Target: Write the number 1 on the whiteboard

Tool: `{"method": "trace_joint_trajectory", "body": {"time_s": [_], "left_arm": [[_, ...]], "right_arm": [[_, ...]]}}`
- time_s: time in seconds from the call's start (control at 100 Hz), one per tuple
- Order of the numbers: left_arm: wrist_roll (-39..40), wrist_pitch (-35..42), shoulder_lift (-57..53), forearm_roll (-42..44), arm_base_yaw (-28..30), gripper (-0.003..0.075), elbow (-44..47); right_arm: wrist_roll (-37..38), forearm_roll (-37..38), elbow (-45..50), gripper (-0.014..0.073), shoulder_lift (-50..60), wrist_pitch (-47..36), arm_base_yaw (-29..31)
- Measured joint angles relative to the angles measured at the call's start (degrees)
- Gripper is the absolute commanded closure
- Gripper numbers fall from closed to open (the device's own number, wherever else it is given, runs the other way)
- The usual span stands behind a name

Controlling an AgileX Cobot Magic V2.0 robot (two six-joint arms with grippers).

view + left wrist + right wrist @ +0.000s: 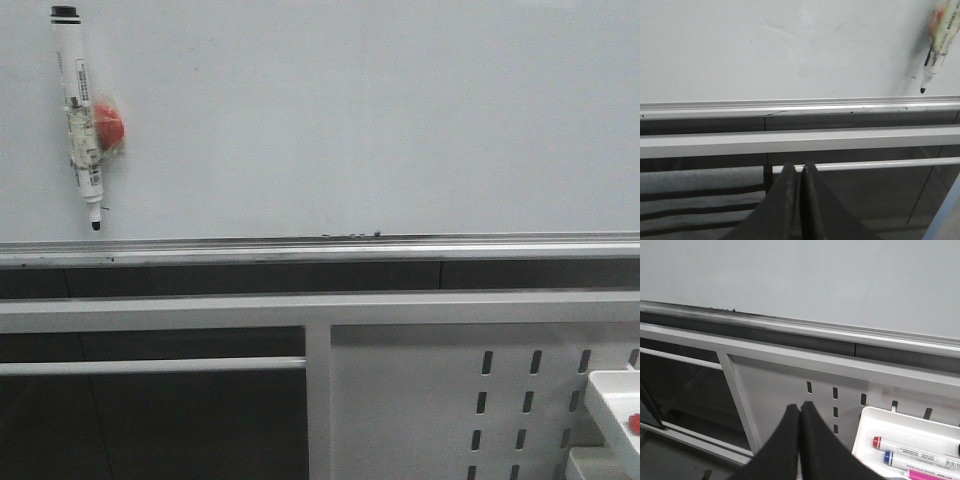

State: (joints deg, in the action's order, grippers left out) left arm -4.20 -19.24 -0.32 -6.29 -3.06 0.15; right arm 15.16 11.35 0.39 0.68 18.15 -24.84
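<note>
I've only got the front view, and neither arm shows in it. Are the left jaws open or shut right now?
Observer: The left gripper has its jaws pressed shut, with nothing between them.
Operator: And the right one?
Observer: The right gripper is the same: jaws shut and empty.
Operator: I see only a corner of a tray at lower right, with a red speck in it. What's in there?
Observer: The right wrist view shows three pens lying in the white tray: a red-capped marker, a blue-capped marker and a pink marker.
</note>
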Motion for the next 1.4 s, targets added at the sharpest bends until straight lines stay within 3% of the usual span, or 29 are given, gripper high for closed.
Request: {"method": "trace_joint_trajectory", "body": {"time_s": [0.15,0.44,0.6,0.87,1.0,1.12,1.27,1.4], "left_arm": [[0.0,2.11,0.0,-3.19,0.0,0.074,0.0],[0.0,8.71,0.0,-39.69,0.0,0.074,0.0],[0.0,12.16,0.0,-45.92,0.0,0.074,0.0],[0.0,17.5,0.0,-46.98,0.0,0.0739,0.0],[-1.46,16.84,0.0,-39.38,0.0,0.0732,-0.9],[-5.3,11.12,0.4,-29.02,0.0,0.0632,-6.56],[-13.17,-0.97,6.93,-23.02,0.0,0.0425,-15.46],[-20.6,-9.66,15.7,-21.83,0.0,0.0394,-20.16]], "right_arm": [[0.0,0.0,0.0,0.0643,0.0,-3.19,0.0],[0.0,-6.63,0.0,0.0643,0.0,-18.15,0.0],[0.0,-14.59,0.0,0.0643,0.0,-20.92,0.0],[0.0,-24.62,0.0,0.0643,0.0,-23.74,0.0],[0.0,-26.66,-0.58,0.0643,0.0,-22.02,0.0],[-0.11,-26.85,-3.96,0.0643,0.0,-19.32,0.0],[-0.51,-22.5,-9.8,0.0637,-0.54,-9.43,0.0],[-0.51,-15.57,-14.83,0.0512,-4.68,-2.28,0.0]]}}
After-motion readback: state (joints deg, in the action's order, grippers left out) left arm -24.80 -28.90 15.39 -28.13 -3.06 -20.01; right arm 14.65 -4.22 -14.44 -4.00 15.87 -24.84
